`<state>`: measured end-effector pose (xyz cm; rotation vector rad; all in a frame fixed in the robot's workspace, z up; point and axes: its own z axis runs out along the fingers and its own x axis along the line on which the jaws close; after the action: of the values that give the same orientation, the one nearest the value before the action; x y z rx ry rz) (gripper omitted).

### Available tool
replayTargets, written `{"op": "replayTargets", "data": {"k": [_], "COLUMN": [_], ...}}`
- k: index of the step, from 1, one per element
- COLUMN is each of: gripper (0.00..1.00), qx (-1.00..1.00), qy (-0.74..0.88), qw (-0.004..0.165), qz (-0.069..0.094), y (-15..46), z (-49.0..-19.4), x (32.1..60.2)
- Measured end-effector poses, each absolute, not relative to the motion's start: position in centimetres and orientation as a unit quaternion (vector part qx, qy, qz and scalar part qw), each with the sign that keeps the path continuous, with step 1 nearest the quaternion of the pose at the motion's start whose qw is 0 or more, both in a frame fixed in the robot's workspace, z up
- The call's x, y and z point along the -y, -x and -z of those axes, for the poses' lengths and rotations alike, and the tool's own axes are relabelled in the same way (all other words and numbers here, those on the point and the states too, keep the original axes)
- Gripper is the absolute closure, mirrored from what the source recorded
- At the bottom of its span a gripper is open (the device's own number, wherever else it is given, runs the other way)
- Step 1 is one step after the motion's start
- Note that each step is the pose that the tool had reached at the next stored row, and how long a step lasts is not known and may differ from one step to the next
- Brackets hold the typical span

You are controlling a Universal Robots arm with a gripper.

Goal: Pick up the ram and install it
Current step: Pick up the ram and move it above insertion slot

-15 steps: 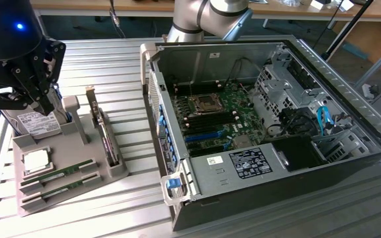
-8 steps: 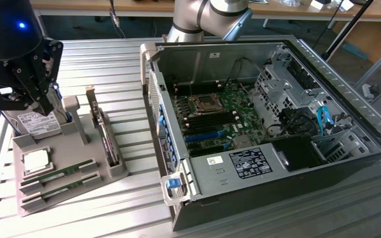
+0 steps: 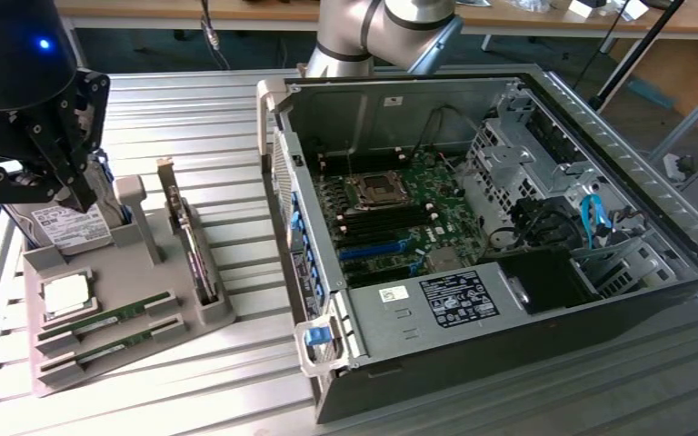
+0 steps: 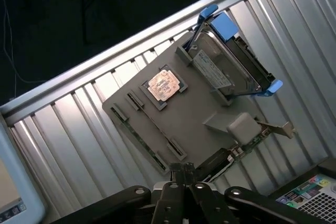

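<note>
Your hand [image 3: 83,195] hangs tilted over the grey holder [image 3: 137,272] at the exterior view's left, fingers pressed together and empty; the ram [image 3: 106,320] lies in its slot.

Ribbed metal table [image 3: 204,118], grey parts holder [image 3: 134,271], open computer case [image 3: 507,368]

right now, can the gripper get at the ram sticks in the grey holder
Probably yes: the gripper hangs over the holder, and both ram sticks lie uncovered in its open-topped slots.
</note>
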<state>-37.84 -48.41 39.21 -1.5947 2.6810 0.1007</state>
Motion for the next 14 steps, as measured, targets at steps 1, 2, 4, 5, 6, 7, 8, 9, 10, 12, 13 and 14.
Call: {"op": "replayTargets", "data": {"k": [1, 2, 4, 5, 6, 7, 8, 9, 10, 12, 13, 14], "gripper": [0.89, 0.89, 0.89, 0.89, 0.89, 0.89, 0.89, 0.89, 0.89, 0.89, 0.89, 0.89], "qx": [-0.857, -0.854, -0.849, -0.847, -0.844, -0.842, -0.839, -0.837, -0.834, -0.828, -0.826, -0.823], "qy": [0.515, 0.519, 0.527, 0.531, 0.535, 0.539, 0.543, 0.547, 0.551, 0.559, 0.563, 0.567], "qw": [0.010, 0.010, 0.010, 0.010, 0.009, 0.009, 0.009, 0.009, 0.009, 0.008, 0.008, 0.008], "qz": [-0.032, -0.032, -0.032, -0.032, -0.033, -0.033, -0.033, -0.033, -0.033, -0.033, -0.033, -0.033], "y": [37.85, 37.84, 37.85, 37.85, 37.85, 37.85, 37.85, 37.85, 37.85, 37.85, 37.85, 37.85], "z": [-39.21, -39.21, -39.21, -39.21, -39.21, -39.21, -39.21, -39.21, -39.21, -39.21, -39.21, -39.21], "x": [48.41, 48.42, 48.42, 48.42, 48.42, 48.42, 48.42, 48.42, 48.42, 48.43, 48.43, 48.43]}}
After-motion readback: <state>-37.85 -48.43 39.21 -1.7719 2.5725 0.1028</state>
